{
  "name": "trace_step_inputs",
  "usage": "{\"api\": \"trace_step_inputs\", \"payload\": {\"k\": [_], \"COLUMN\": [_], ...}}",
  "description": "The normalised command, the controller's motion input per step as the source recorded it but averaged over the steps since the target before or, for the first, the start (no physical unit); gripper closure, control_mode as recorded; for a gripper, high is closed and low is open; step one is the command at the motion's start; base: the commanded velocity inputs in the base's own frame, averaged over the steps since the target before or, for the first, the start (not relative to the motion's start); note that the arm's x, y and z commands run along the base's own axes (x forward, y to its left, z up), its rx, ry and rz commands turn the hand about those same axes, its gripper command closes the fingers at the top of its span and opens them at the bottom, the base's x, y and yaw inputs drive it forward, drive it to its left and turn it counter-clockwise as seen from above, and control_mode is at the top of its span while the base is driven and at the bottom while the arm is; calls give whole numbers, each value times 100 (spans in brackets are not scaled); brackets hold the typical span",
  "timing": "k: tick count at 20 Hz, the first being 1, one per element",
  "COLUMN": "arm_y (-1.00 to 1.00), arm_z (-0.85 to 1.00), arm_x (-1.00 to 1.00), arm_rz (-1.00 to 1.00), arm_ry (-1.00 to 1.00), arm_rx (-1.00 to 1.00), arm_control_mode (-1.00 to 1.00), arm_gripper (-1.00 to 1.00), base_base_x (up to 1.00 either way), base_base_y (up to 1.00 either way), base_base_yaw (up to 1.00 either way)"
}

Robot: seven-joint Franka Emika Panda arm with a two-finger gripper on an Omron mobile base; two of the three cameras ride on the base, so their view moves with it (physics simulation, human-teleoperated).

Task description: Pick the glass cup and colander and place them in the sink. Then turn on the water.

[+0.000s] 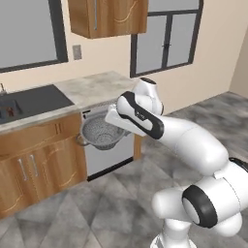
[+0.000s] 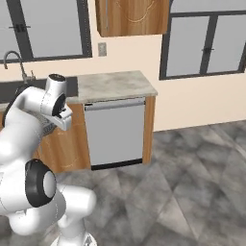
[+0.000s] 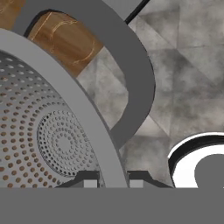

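Grey stone-patterned floor tiles (image 1: pixel 121 203) spread under the robot, running up to wooden base cabinets (image 1: pixel 43 160) and a steel dishwasher front (image 2: pixel 115 132). Nearest the hand camera, the gripper (image 3: pixel 113 181) has its two dark fingertips (image 3: pixel 89 180) pinched on the rim of the colander (image 1: pixel 100 133), one tip inside the bowl and one outside. The colander is a round grey metal bowl, its wall and flat bottom peppered with rows of small holes, with a broad smooth rim and a loop handle (image 3: pixel 131 74) arching off it. It hangs in the air in front of the dishwasher, below the counter edge, tilted so its open side faces the arm. Beyond it lies the pale marble countertop (image 1: pixel 92 89), and farther left the dark sink (image 1: pixel 29 101) set into it, with a slim grey faucet (image 2: pixel 14 62) under the window.
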Motion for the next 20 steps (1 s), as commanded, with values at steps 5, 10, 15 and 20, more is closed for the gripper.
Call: {"api": "trace_step_inputs", "payload": {"k": [5, 10, 15, 20], "arm_y": [0, 0, 0, 0], "arm_z": [0, 0, 0, 0], "arm_x": [0, 0, 0, 0], "arm_rz": [0, 0, 0, 0], "arm_ry": [0, 0, 0, 0], "arm_rx": [0, 0, 0, 0], "arm_control_mode": [100, 100, 100, 100], "arm_gripper": [100, 100, 100, 100], "base_base_x": [25, 21, 36, 64], "base_base_y": [76, 99, 97, 75], "base_base_yaw": [0, 0, 0, 2]}}
